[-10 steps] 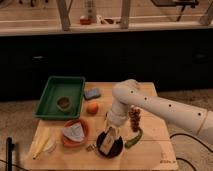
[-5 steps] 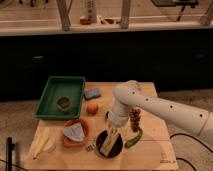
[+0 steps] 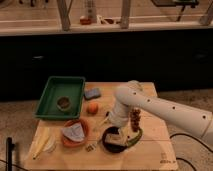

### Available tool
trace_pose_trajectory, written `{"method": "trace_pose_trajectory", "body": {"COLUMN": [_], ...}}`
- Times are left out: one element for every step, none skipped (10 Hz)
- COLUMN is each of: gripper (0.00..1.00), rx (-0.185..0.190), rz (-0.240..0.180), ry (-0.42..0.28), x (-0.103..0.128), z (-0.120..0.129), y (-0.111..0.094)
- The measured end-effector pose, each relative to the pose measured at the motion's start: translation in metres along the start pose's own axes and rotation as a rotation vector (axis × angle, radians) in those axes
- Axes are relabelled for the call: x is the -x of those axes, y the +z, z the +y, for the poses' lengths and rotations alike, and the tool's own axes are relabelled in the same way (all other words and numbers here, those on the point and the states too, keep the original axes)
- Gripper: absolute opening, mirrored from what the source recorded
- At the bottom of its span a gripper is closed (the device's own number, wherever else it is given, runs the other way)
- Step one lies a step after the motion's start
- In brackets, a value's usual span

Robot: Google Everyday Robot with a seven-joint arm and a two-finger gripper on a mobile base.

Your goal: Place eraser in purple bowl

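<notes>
The eraser, tan on top, lies inside the purple bowl, toward the bowl's right side. The bowl sits near the front edge of the wooden worktop, roughly at the middle of its width. The gripper hangs directly above the bowl at the end of the white arm, which reaches in from the right edge; its claw is open, but whether it is touching the eraser cannot be told.

Just right of the bowl, a green curved item lies along its rim, with a dark reddish-brown cluster behind it, next to the arm. A small brownish bit rests at the bowl's left, close to the front edge. Further left stands the orange dish holding a grey cloth. A pale yellow elongated item lies by the front-left corner. An orange round fruit sits mid-worktop, and the blue-grey sponge lies near the back edge. The green tray fills the back-left corner, with a small dark round thing inside it.
</notes>
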Motion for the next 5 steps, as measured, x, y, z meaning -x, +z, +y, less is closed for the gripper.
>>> {"method": "trace_pose_trajectory", "body": {"gripper": [0.8,0.8,0.8,0.8,0.8], "rx": [-0.003,-0.001,-0.001,0.003,0.008], "rz": [-0.001,-0.001,-0.003,-0.004,-0.006], "ry": [-0.006,-0.01,-0.013,-0.02,-0.027], "x": [0.0016,0.0021,0.0022,0.0024,0.0026], "z": [-0.0003,0.0005,0.0002,-0.0017,-0.0036], "y": [-0.0023,-0.0045,-0.0058,-0.0081,-0.0099]}}
